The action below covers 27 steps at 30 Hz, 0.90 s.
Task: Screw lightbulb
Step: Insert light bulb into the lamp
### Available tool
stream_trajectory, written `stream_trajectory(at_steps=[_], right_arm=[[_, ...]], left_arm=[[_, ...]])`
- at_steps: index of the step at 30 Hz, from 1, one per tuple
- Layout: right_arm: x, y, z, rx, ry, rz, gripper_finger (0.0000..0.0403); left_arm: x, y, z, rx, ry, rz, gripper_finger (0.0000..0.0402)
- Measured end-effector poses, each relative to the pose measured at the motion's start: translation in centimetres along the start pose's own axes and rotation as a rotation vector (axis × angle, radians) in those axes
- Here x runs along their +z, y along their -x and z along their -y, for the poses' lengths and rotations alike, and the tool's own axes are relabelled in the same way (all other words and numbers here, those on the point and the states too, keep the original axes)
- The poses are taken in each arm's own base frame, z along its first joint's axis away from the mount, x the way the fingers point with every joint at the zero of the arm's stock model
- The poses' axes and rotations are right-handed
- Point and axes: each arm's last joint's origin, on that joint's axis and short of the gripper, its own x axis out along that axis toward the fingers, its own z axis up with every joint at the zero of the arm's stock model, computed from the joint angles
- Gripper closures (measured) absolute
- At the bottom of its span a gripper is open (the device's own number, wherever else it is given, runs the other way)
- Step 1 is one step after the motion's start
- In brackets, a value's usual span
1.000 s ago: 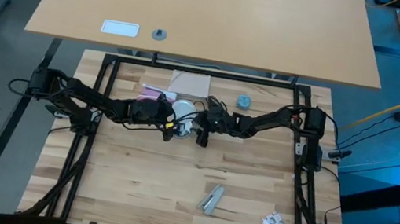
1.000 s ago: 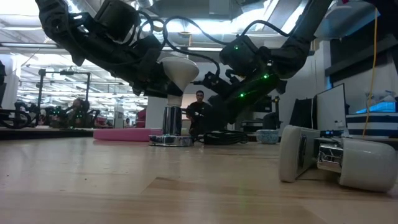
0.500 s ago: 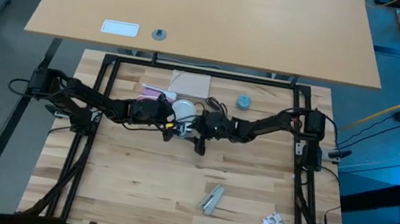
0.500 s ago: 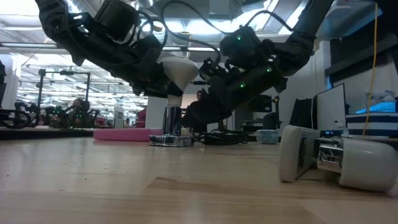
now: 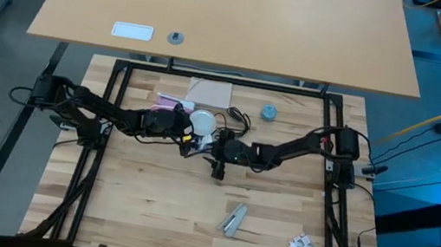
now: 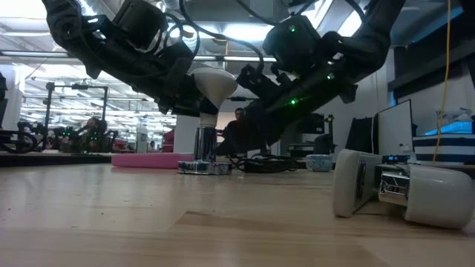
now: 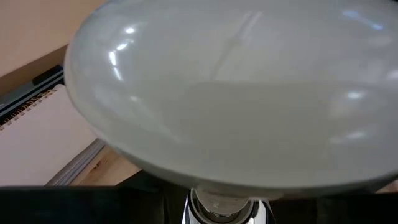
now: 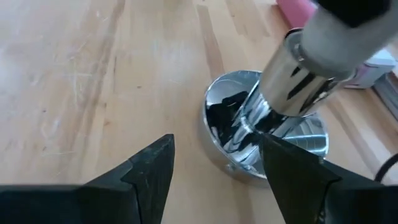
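Wood-slat table point(image 5: 146, 209) inside a black frame, lab behind w/ a person far off. Bulb point(image 5: 201, 122) sits far-centre, neck down over the chrome socket point(image 8: 292, 81), pinched round the neck by the left gripper point(image 5: 187, 129). Right gripper point(image 8: 214, 168) hovers spread, just near-side of the socket base point(image 8: 267, 146), not touching yet. To do it well, I'd judge: clamp the base first, keep bulb upright, turn gently. Room: pink block point(image 6: 145, 159) & notebook point(image 5: 209, 93) crowd the far side, black cord point(image 5: 234, 119) to the right; near side is freer.
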Motion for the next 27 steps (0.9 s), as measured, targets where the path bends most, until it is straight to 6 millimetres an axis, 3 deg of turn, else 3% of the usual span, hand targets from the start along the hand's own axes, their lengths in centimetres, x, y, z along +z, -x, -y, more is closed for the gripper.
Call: stream_trajectory(at_steps=[6, 17, 27], right_arm=[[0.0, 0.0, 0.1, -0.034, -0.003, 0.001, 0.0171], [-0.1, -0.7, -0.2, -0.026, -0.018, 0.077, 0.0256], [-0.4, -2.0, -0.5, -0.054, -0.002, 0.011, 0.0265]], left_arm=[[0.0, 0.0, 0.0, 0.000, 0.000, 0.000, 0.0235], [0.0, 0.0, 0.0, 0.000, 0.000, 0.000, 0.0235], [0.0, 0.0, 0.0, 0.000, 0.000, -0.001, 0.0235]])
